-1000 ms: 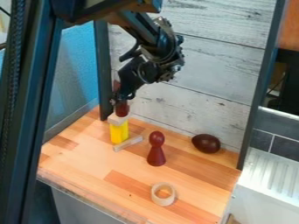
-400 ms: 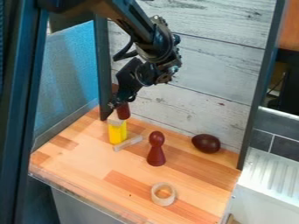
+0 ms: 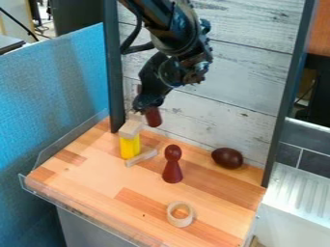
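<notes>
The black gripper (image 3: 145,107) hangs in the back left part of the work surface, just above and right of the wooden block. It is shut on a dark red cylinder (image 3: 153,117), whose lower end sticks out below it, slightly tilted. Below, a pale wooden block (image 3: 130,128) rests on top of an upright yellow block (image 3: 130,146). A small pale wooden bar (image 3: 141,158) lies beside the yellow block's base. Right of these stands a dark red peg-shaped figure (image 3: 172,165).
A dark brown egg-shaped object (image 3: 227,158) lies near the back wall at the right. A pale wooden ring (image 3: 180,214) is near the front of the wooden table (image 3: 97,181). Dark posts stand at the back left and right, and a white ridged surface (image 3: 299,195) adjoins the right side.
The gripper has moved right and slightly up with the dark red cylinder, which has come away from above the wooden block. The upper arm has swung left, uncovering the blue panel.
</notes>
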`<action>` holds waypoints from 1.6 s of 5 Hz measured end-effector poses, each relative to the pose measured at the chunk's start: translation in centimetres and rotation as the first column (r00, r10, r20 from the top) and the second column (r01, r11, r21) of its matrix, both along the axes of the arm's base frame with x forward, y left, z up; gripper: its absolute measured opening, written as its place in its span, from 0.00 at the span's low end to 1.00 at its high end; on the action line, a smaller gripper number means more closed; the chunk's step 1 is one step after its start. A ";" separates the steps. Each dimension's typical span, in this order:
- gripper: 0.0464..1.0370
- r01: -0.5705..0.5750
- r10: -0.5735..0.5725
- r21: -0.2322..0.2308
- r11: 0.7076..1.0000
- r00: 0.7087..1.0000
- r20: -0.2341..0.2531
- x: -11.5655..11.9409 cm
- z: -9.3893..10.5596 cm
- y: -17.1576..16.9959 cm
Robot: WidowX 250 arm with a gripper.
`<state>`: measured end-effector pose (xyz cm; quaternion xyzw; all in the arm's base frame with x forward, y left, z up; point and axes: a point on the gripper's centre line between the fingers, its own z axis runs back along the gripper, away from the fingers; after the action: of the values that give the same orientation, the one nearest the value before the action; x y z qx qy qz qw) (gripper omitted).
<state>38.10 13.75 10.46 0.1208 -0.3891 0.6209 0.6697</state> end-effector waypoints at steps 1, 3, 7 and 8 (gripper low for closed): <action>0.50 0.112 -0.113 0.023 0.993 0.993 0.038 -0.9 0.4 -3.4; 0.50 0.295 -0.296 0.124 0.948 0.955 -0.011 -1.9 -3.4 -9.2; 0.50 0.356 -0.330 0.133 0.925 0.927 -0.179 0.8 -10.1 -13.0; 0.50 0.361 -0.337 0.133 0.923 0.926 -0.171 1.3 -10.7 -13.4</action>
<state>39.42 0.39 -0.19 0.1483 -0.4037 0.4473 0.7842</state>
